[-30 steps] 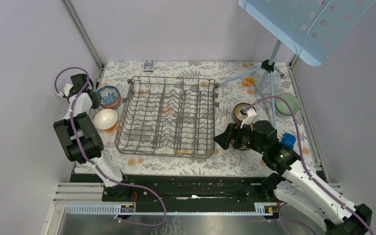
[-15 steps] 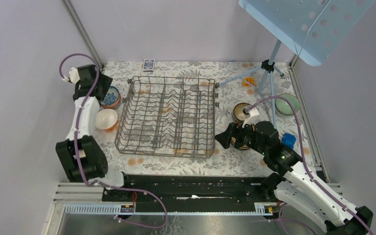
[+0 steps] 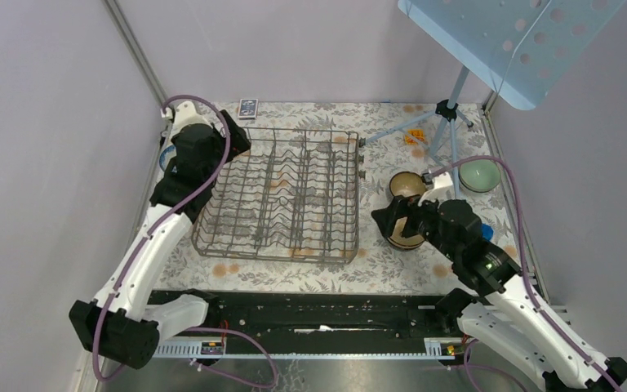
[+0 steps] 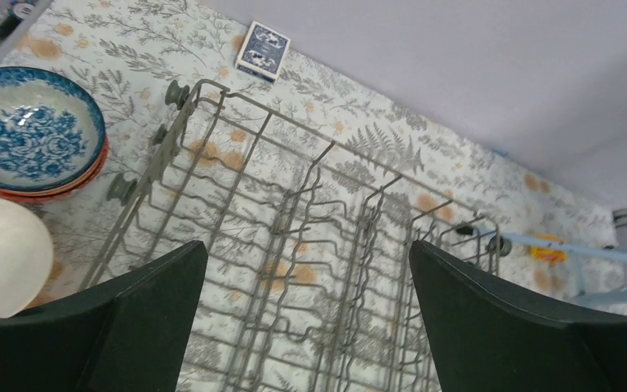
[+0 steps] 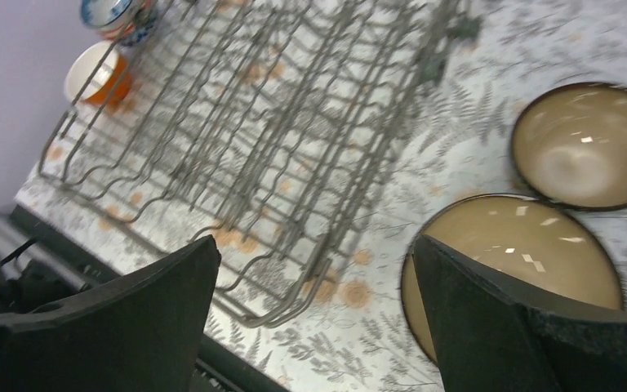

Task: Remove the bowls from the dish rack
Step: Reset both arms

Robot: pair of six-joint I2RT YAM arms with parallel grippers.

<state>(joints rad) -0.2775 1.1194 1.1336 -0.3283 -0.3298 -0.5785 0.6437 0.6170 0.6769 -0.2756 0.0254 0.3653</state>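
Dish rack [image 3: 277,192] mid-table [image 3: 392,273], tines upright. Left gripper [image 4: 306,245] over its far left corner, spread wide, holding nothing. Right gripper [image 5: 314,241] likewise wide apart, empty, just right of the rack, above a large brown bowl [image 5: 514,269].

Top ext. cam: high behind near edge, looking down on whole table [image 3: 392,269]. L wrist cam: close over dish rack [image 4: 294,245], facing far wall [image 4: 457,65]. R wrist cam: right of rack, facing left. All 3 share rack.
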